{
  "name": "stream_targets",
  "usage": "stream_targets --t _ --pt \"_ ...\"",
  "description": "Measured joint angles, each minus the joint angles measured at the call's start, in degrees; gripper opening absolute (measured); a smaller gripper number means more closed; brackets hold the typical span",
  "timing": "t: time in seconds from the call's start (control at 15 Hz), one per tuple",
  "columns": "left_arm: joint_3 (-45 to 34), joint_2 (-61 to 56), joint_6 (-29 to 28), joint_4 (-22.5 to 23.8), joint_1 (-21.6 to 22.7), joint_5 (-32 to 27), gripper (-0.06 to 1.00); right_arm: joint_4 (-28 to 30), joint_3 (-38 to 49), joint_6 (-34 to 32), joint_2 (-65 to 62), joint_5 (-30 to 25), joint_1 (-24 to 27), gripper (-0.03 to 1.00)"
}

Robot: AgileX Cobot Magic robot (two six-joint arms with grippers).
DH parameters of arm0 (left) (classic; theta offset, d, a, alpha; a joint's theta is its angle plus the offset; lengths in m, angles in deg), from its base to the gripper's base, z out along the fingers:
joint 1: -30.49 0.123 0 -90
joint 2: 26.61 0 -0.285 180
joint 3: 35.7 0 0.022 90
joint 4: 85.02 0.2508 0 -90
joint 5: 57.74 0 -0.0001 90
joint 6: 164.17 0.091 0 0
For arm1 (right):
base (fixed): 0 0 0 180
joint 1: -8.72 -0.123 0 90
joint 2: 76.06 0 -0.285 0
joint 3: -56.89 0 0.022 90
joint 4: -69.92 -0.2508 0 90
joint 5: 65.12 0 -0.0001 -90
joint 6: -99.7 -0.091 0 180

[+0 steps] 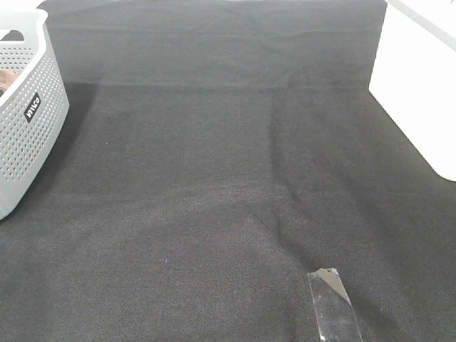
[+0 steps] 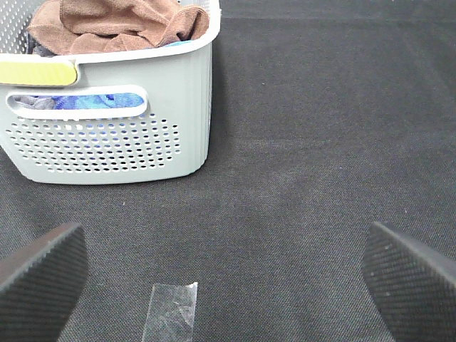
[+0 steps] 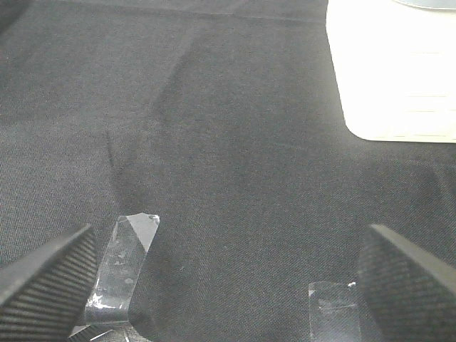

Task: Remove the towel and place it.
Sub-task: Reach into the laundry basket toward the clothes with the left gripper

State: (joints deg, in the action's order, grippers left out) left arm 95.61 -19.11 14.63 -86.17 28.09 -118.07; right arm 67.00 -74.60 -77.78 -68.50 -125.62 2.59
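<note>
left claw (image 2: 224, 246), right claw (image 3: 229, 242), both wide open, empty

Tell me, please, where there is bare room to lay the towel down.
The black covering is bare from the grey basket across to the white surface; only a tape strip lies near the front. The basket is crowded: the towel is heaped on other cloths.

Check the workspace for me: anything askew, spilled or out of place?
Nothing looks spilled or damaged. The towel lies bunched on top in the basket. The only oddities are clear tape strips stuck to the black table covering, one of them crinkled, and shallow wrinkles in that covering.
</note>
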Motion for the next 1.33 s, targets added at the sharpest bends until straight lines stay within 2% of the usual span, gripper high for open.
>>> stream_targets --t 1.33 --pt "0.0 0.0 0.2 -0.1 0.0 0.0 0.99 0.0 0.0 0.0 0.0 0.0 0.0 0.94"
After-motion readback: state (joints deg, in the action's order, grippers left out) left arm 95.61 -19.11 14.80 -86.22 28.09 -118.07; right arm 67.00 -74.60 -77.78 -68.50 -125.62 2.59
